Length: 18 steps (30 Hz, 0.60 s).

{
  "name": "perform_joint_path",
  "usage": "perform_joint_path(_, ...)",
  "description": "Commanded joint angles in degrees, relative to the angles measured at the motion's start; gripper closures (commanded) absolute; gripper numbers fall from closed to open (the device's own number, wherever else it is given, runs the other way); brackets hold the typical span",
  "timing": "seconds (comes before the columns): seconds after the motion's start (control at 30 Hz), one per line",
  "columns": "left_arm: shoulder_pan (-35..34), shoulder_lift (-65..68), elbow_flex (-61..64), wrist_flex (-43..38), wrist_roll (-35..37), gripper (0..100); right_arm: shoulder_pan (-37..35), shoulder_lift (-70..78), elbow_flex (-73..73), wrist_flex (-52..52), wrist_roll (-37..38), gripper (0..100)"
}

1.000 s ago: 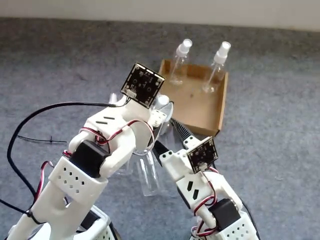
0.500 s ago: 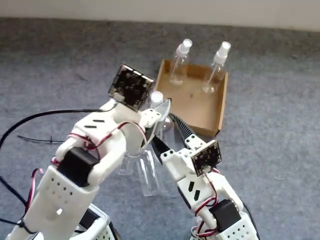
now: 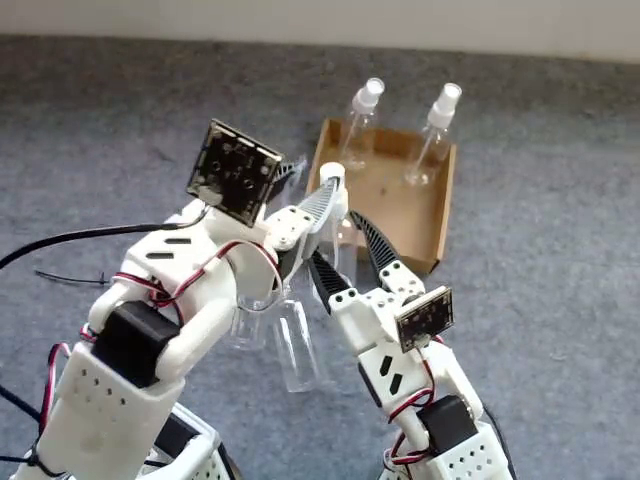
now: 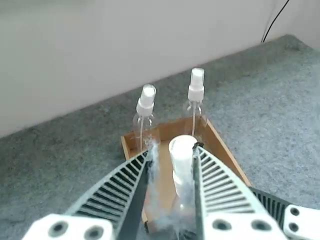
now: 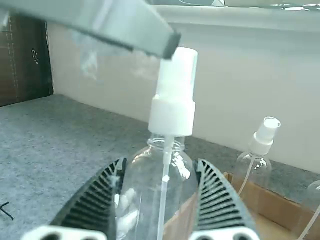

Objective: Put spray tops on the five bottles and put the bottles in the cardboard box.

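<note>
Two hands: both meet at one bottle near the middle of the grey carpeted worktop [image 3: 120, 110].
Left hand [image 4: 172, 151]: narrowly parted around the white spray top [image 5: 175, 95]. One finger lies against the top's side, and the other stands just off it with a small gap.
Right hand [image 5: 161, 167]: closed on the held bottle [image 5: 150, 180], one finger on each side of its clear shoulder. The bottle stands upright.
Spray top: its collar sits at the held bottle's neck and its thin tube runs down inside. Whether it is screwed tight cannot be told.
Left wrist view: looks down on the top's round head and shows the gap beside it.
Right wrist view: shows a grey finger of the left hand touching the top's head from the side.
Cardboard box [image 3: 400, 215]: at about 1 o'clock of the held bottle, just beside it.
In the box: one capped bottle [image 3: 360, 130] and a second capped bottle [image 3: 433, 135] stand upright along its 12 o'clock edge, apart from each other.
High view: a loose bottle [image 3: 297, 350] lies on its side at 6 o'clock of the held bottle, between the two arms.
</note>
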Motion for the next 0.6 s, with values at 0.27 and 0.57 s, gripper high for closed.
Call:
perform_joint_path(0.27, -2.3, 2.2, -8.7, 0.4, -4.0, 88, 0.9, -0.6, 0.4, -1.6, -0.6, 99.5)
perform_joint_path(0.57, -2.6, 10.8, -8.7, 0.5, -6.3, 88, 0.9, -0.6, 0.4, -1.6, -0.6, 99.5)
